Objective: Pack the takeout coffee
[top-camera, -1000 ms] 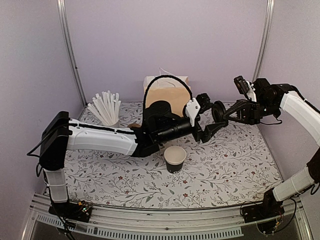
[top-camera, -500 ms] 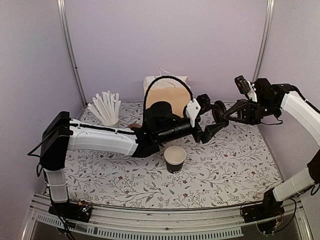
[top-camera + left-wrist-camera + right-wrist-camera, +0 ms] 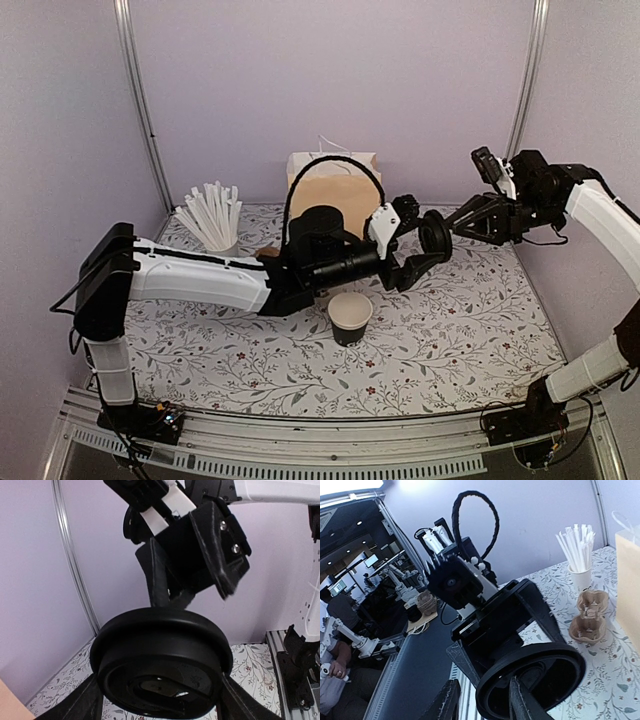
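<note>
The black paper cup stands open and upright on the flowered table, white inside showing. Its black round lid is held on edge in the air, above and to the right of the cup. My left gripper is shut on the lid, with one finger on each side of the rim. My right gripper is at the lid's far side. In the right wrist view one of its fingers is inside the lid and the other stands off the rim, so the gripper is open.
A white cup of white sticks stands at the back left. A brown paper bag stands at the back centre. A brown pulp cup carrier lies near it, mostly hidden behind my left arm in the top view.
The lid has shifted slightly down and left with the left gripper. The right gripper has stayed about where it was, and its hold on the rim has loosened.
</note>
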You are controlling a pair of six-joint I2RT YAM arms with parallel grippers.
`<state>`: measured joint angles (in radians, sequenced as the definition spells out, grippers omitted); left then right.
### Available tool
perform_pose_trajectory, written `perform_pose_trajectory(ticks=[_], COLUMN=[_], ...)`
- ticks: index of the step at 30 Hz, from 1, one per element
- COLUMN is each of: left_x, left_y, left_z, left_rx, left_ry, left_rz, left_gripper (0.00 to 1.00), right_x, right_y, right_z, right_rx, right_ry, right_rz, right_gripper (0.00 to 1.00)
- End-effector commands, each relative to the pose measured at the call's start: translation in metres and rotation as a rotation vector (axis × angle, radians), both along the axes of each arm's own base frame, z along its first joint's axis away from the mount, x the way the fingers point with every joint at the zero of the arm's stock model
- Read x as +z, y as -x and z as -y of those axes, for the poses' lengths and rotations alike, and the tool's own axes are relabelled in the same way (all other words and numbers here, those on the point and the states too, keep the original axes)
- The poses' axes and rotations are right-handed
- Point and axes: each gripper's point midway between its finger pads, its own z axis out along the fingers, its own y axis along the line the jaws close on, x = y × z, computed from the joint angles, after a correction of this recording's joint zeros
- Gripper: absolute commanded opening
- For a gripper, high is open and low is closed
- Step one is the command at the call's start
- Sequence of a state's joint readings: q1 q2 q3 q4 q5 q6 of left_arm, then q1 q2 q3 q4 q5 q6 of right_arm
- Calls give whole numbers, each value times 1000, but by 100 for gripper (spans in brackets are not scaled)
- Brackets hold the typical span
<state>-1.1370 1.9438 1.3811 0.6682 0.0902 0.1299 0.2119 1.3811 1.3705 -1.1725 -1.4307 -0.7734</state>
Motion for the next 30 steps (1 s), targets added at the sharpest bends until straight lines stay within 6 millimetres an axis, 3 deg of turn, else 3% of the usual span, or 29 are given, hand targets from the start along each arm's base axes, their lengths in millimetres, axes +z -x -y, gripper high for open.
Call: perform_pose_trajectory(ticks=[1,7,13,17,23,30], left_x=[8,-6,-64,-95,-112,-128], left_y=[-10,-32,-44,-45,-31,-14], left_z=[-22,-41,-70,-97,-117,-137], left_rx=[59,124,227,306,291,294], left_ry=[-69,-289,-703,-879,-1020,-1122], left_rz=[-28,-140,-305,-362,-439,-561], left_gripper=[75,76,71,69,70,78], right_x=[23,-9,-49,-73,-93,-92], right_y=[-19,-44,-69,-85,-74,-59], right_z=[20,29,43,50,37,32], right_rx=[-105,-272,-439,-507,-457,-419], right_ry=[8,144,280,363,343,285], right_rz=[124,193,296,314,301,283], right_gripper=[37,38,40,40,41,43])
